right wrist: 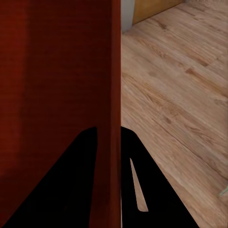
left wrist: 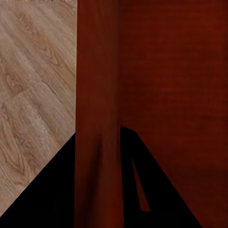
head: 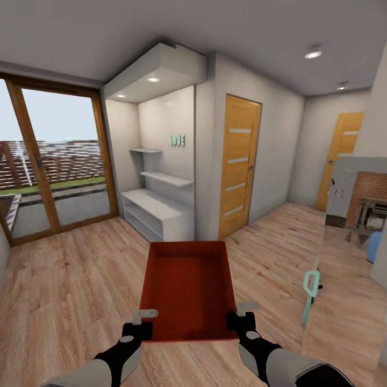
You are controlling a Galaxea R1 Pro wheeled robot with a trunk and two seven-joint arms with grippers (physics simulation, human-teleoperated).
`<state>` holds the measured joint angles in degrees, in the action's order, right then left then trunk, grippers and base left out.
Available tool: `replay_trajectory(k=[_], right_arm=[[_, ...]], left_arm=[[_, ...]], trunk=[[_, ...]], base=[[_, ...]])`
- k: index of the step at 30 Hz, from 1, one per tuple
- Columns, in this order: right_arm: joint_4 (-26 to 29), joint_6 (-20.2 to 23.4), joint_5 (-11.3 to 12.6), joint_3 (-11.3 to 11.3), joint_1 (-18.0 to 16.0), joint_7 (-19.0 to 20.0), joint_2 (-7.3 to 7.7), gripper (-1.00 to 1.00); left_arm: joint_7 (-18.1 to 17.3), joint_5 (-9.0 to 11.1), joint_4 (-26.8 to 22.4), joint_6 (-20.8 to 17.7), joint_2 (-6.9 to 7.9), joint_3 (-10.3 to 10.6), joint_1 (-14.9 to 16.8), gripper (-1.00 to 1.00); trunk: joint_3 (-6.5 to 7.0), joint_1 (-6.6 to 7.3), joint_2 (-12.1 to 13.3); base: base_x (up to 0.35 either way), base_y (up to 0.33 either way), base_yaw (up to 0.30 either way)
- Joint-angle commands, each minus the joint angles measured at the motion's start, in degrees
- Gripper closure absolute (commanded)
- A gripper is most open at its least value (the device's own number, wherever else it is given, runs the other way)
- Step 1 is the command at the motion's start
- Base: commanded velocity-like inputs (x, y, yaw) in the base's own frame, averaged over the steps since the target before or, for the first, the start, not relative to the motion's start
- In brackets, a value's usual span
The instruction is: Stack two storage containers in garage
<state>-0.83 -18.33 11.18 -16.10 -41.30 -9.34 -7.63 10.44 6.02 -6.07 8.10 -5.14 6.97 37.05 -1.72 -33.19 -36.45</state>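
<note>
We carried red bin (head: 188, 287) over wood floor (head: 70, 279), left gripper (head: 144, 322) and right gripper (head: 239, 317) each pinching side wall. Wooden door (head: 238, 166) ahead.

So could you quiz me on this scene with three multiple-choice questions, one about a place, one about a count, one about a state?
1. Where is the storage container?
A. on the white shelf unit
B. held between both pincers, above the wood plank floor
C. on the grass outside

2. How many wooden doors with pale stripes are in the head view?
A. one
B. two
C. four

3. What is inside the container?
A. nothing visible
B. books
C. water

Answers: 1 B, since the left pincer and right pincer clamp its side walls over the floor. 2 B, one near door and one far door. 3 A, its red bottom shows bare.
</note>
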Motion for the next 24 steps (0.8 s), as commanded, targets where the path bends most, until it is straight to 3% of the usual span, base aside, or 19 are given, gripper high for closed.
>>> replay_trajectory(k=[1,17,24], right_arm=[[0.0,0.0,-0.4,3.2,-0.1,0.0,-0.44,1.00],[0.0,0.0,-0.4,3.2,-0.1,0.0,-0.45,1.00],[0.0,0.0,-0.4,3.2,-0.1,0.0,-0.39,1.00]], left_arm=[[0.4,0.4,0.0,0.1,-0.01,0.0,0.0,1.00],[0.4,0.4,0.0,0.1,-0.01,0.0,0.0,1.00],[0.4,0.4,0.0,0.1,-0.01,0.0,0.0,1.00]], trunk=[[-0.10,-0.05,-0.1],[-0.10,-0.05,-0.1],[-0.10,-0.05,-0.1]], base=[[0.321,0.000,0.000],[0.321,0.000,-0.001],[0.321,0.000,-0.200]])
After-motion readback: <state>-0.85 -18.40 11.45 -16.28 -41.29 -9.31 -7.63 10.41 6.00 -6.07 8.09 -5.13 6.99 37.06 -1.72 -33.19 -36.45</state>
